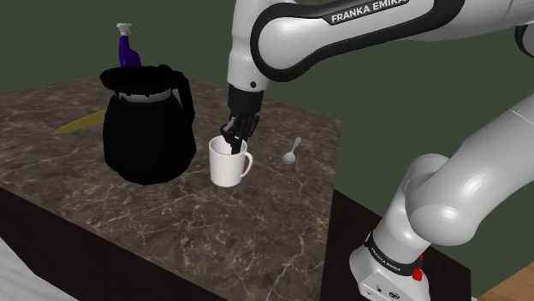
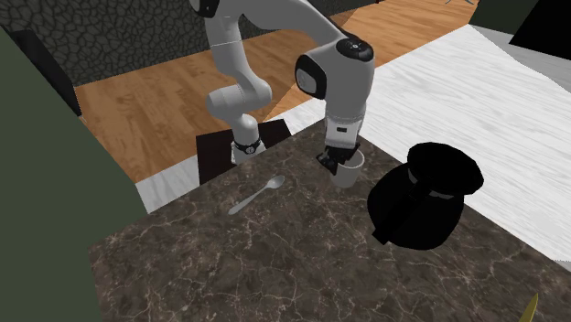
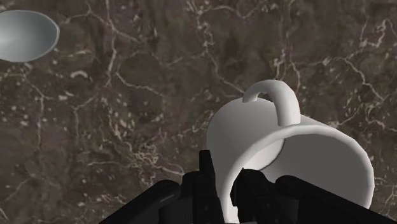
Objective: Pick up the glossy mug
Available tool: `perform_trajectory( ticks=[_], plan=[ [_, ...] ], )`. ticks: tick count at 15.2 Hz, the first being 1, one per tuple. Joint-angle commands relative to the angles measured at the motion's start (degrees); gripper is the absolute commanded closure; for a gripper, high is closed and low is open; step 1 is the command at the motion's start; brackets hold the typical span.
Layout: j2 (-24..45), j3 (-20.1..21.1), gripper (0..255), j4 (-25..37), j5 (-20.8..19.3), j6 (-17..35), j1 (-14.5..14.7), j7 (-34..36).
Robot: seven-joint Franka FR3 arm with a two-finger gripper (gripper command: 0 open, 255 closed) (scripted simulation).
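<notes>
Two words, FRANKA EMIKA, on the arm [image 1: 295, 38]; jaws tight on mug [image 1: 226, 167] rim.

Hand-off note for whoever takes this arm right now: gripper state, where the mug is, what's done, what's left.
Gripper: shut on the rim wall of the white mug, one finger inside, one outside.
Mug: upright on the dark marble counter, between the black coffee pot and the spoon.
Done: reach and grasp.
Left: lift the mug off the counter; it looks not yet raised.
</notes>
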Motion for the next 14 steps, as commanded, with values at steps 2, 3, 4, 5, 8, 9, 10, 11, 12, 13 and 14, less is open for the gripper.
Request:
perform_trajectory(
  ticks=[2, 3, 4, 5, 8, 9, 10, 11, 12, 13, 14],
  plan=[
    [-0.62, -0.19, 255, 1.7, -0.05, -2.31, -0.03, 0.06],
    [-0.79, -0.25, 255, 2.32, -0.07, -3.11, -0.05, 0.08],
    [-0.95, -0.31, 255, 2.96, -0.1, -3.9, -0.06, 0.11],
    [-1.09, -0.38, 255, 3.61, -0.13, -4.69, -0.08, 0.14],
    [-1.44, -0.55, 255, 5.62, -0.22, -7.04, -0.14, 0.23],
    [-1.53, -0.61, 255, 6.31, -0.26, -7.82, -0.16, 0.26],
    [-1.61, -0.66, 255, 7.01, -0.29, -8.6, -0.18, 0.3],
    [-1.67, -0.72, 255, 7.72, -0.33, -9.37, -0.2, 0.33],
    [-1.72, -0.77, 255, 8.45, -0.37, -10.15, -0.22, 0.37],
    [-1.74, -0.78, 255, 8.55, -0.37, -10.26, -0.22, 0.37],
    [-1.73, -0.78, 255, 8.56, -0.37, -10.26, -0.22, 0.37]
  ],
)
